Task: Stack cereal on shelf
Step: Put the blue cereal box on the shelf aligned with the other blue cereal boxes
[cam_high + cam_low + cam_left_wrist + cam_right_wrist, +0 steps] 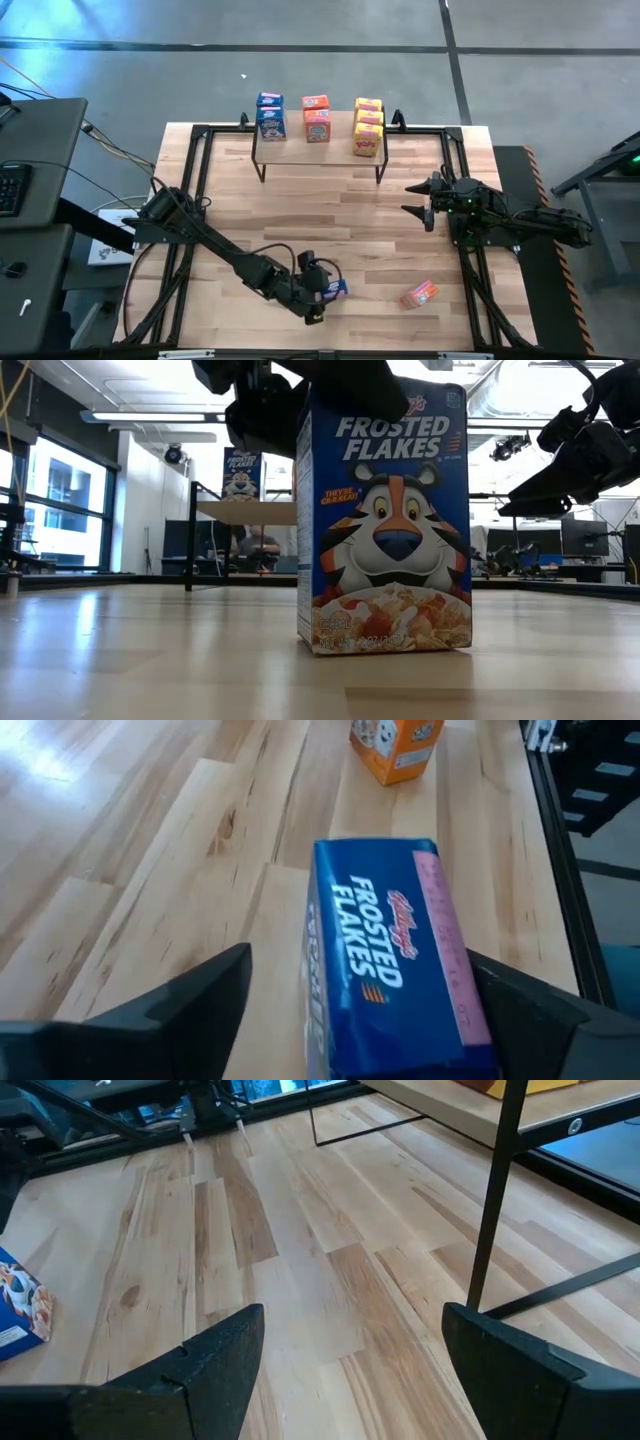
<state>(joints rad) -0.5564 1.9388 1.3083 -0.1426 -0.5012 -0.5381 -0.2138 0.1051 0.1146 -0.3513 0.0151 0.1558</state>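
**Frosted Flakes box standing between my left pincer's fingers**

The blue Frosted Flakes box (385, 520) stands upright near the front edge of the surface (330, 215). Its printed front shows a tiger face above a bowl of flakes; a pink strip runs along its top flap. An orange-red cereal box (420, 294) lies tilted on the surface off to the right of it, well apart.

On the shelf (320, 148), a light wood platform on thin black legs at the far side of the surface, seven boxes are stacked: two blue boxes (270, 115) at its left end, two orange-red boxes (316, 116) in the middle, three yellow boxes (368, 126) at its right end.

The surface is a slatted light wood top inside a black metal frame. It stands on a grey floor, with a dark desk carrying a keyboard (12, 190) to the left. The low view shows a bright room with windows and ceiling lights beyond.

My left arm reaches low across the front of the surface. My left pincer (322, 292) is spread apart, one finger on each side of the blue box; whether the fingers touch it I cannot tell. My right pincer (420, 200) waits above the right side of the surface, fingers apart, holding nothing.
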